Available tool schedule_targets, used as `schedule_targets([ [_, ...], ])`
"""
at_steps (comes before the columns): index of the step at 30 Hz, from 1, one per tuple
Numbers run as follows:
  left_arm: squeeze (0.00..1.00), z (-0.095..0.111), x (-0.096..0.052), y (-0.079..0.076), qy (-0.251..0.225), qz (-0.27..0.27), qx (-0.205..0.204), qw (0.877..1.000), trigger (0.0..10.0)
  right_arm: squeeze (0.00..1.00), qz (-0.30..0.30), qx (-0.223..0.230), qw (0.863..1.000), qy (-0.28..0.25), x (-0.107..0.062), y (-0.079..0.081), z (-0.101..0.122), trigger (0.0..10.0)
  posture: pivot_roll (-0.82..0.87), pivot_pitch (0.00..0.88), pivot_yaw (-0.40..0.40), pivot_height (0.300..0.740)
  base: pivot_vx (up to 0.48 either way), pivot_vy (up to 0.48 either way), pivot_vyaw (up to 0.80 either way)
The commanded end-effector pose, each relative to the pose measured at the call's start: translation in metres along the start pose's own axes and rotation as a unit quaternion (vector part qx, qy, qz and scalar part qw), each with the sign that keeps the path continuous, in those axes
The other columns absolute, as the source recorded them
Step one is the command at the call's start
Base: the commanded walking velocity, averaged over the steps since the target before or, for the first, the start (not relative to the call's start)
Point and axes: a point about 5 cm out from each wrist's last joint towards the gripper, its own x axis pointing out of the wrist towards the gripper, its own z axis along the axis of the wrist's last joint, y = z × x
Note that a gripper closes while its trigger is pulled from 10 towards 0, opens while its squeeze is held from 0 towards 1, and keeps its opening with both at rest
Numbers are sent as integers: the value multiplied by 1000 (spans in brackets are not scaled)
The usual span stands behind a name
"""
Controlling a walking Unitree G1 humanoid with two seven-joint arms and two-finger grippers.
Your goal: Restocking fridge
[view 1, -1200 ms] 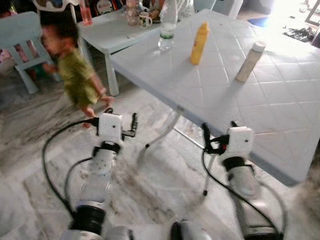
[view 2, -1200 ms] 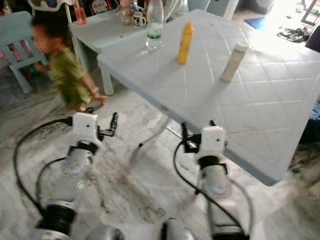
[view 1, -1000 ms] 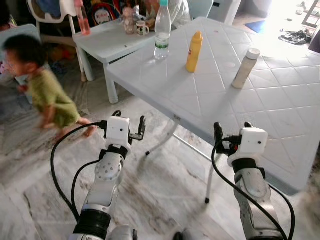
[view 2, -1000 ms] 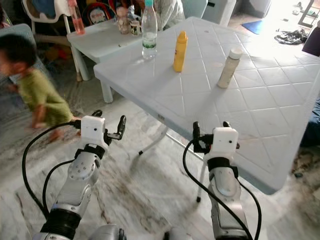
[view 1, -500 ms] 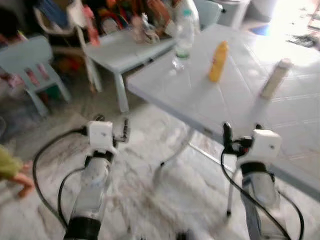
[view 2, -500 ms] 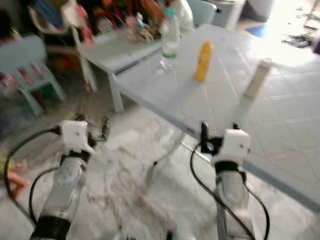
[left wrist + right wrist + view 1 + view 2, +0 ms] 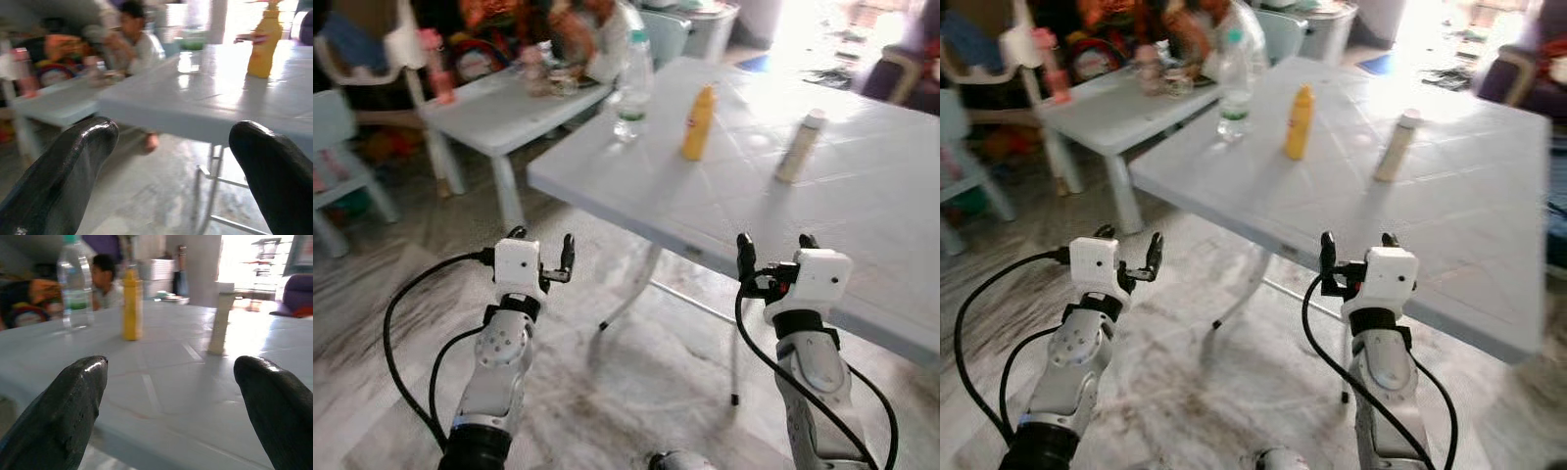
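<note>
Grippers: left gripper and right gripper stood spread wide, empty, near table edge. Water bottle, yellow bottle, white bottle stood far on top. I judged reaching risked toppling them.

Room setting: grey-veined marble floor beneath a large pale-blue plastic folding worktop.
A smaller pale-blue side table stands beyond its far corner; a pale-blue chair sits at left; bright daylight floods in from the far right.
</note>
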Motion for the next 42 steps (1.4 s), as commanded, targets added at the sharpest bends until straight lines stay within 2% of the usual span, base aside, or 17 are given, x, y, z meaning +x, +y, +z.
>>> schedule_targets([
  [1, 0, 4, 2, -1, -7, -4, 2, 1000, 10000, 0, -5, -6, 1000, -3, 0, -4, 3, 10000, 11, 55, -1, 740, 337, 341, -800],
  [7, 0, 3, 3, 1, -2, -3, 0, 1000, 10000, 0, -4, -8, 1000, -3, 0, -4, 3, 10000, 12, 57, 1, 740, 319, 360, -127],
  [30, 0, 7, 7, -4, -13, -14, -1, 1000, 10000, 0, 0, -9, 1000, -6, 3, -1, 3, 10000, 16, 58, 2, 740, 311, 366, 0],
  [42, 0, 10, 9, -10, -17, -22, -6, 1000, 10000, 0, -2, -7, 1000, -3, 4, -2, 2, 10000, 21, 57, 1, 740, 452, 0, 0],
])
